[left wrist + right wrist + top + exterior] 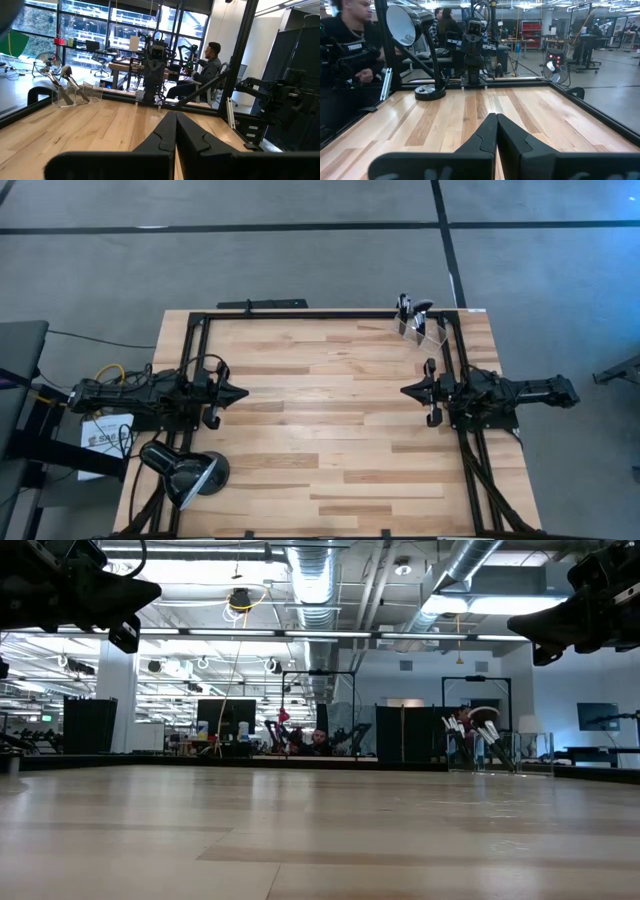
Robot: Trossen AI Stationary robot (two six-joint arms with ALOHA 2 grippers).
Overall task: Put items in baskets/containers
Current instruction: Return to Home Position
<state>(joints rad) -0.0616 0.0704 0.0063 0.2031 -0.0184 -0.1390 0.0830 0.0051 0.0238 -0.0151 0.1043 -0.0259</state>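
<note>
Wood planks, pale and striped, make up the table [330,470], and from the high view we read it like a clock face with 12 at the far edge. Between 1 and 2 o'clock, close to the corner of the black frame [300,312] that runs round the tabletop, stands the clear holder [425,332], upright on the wood. The brushes [408,308] are gathered inside it, their pale handles leaning and their heads sticking out above the rim; we make out one bigger, rounder head among the slim ones, but we cannot count them. In the low view the holder [480,752] shows far off with the brushes [470,732] fanned out in it, and the left wrist view catches it [75,94] by the frame rail. At 9 o'clock the left gripper [243,393] hangs above the table edge, pointing toward the centre; its own camera shows the two fingers pressed together with nothing between them [175,116]. At 3 o'clock the right gripper [404,392] faces it, well apart from the holder, and its fingers likewise meet on nothing [496,116]. In the low view both hang well above the wood. Near 8 o'clock sits a black dome lamp [185,470]. Beyond the table a seated person [207,67] shows in the room.
</note>
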